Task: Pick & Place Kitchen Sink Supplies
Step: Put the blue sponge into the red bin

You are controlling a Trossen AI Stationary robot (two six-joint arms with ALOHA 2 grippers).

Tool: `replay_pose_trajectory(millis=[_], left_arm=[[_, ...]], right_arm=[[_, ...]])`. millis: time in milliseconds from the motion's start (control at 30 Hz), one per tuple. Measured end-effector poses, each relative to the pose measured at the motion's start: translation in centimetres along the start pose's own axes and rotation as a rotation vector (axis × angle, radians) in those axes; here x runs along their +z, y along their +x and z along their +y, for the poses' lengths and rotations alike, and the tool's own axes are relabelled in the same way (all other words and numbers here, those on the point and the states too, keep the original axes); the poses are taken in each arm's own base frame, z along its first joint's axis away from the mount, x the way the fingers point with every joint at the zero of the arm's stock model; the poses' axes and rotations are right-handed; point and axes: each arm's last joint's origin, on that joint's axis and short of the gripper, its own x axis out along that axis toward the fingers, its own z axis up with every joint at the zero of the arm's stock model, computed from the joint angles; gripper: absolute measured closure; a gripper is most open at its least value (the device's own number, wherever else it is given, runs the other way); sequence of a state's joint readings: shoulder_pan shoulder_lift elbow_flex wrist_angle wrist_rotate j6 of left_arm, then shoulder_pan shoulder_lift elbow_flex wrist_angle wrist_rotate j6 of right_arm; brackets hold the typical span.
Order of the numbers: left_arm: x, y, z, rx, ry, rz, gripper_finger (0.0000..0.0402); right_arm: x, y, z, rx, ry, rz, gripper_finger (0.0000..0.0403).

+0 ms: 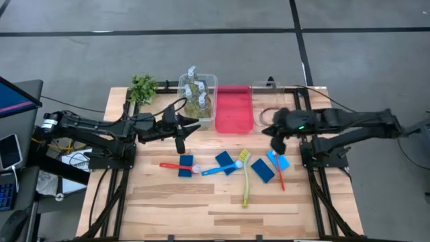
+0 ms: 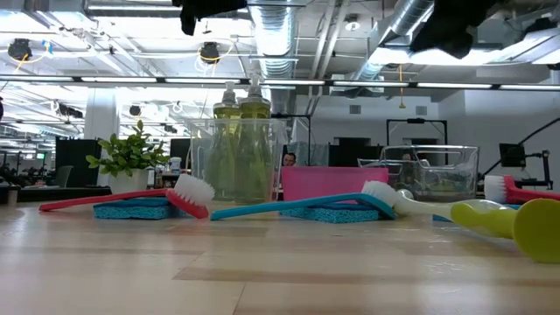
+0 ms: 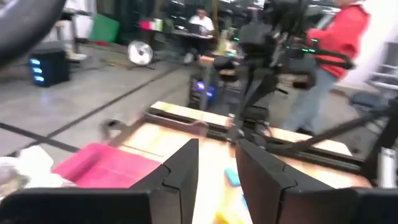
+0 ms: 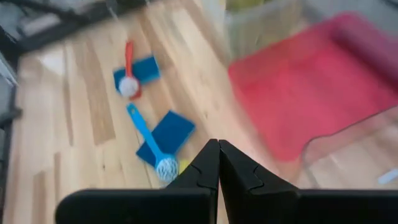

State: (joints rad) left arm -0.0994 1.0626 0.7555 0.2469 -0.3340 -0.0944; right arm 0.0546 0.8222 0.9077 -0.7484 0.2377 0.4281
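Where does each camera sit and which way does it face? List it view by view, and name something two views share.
High view: overhead, straight down on the table; both arms show, left gripper and right gripper above the wood.
Low view: table height, level across; yellow-green brush nearest, arms dark at the top.
Left wrist view: forward past its own parted fingers toward the red tray.
Right wrist view: down past its own shut fingers.
Shared: blue brush also in the high view.

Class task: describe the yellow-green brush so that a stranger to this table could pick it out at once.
Start at the flat red plastic tray at the wooden table's far edge. Nearer, among the flat blue rectangular sponges, lies the slim yellow-green long-handled brush. It alone is yellow-green; the others are red or blue.
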Motion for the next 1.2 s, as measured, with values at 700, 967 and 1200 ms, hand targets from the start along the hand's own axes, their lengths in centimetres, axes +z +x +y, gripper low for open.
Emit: replay_pose_trajectory(millis=[700, 967, 1200], left_arm=[[0.0, -1.1, -0.2, -0.214, -0.003, 0.077, 0.0294], [0.0, -1.1, -0.2, -0.215, -0.003, 0.076, 0.0294], [0.0, -1.1, -0.2, -0.215, -0.003, 0.076, 0.0294]], right_arm=[[-4.1, 4.8, 5.0, -0.120, 0.134, 0.316, 0.0402], [-5.3, 5.8, 6.2, -0.148, 0.155, 0.377, 0.0390], [-6.2, 7.1, 7.0, -0.153, 0.137, 0.458, 0.0326]])
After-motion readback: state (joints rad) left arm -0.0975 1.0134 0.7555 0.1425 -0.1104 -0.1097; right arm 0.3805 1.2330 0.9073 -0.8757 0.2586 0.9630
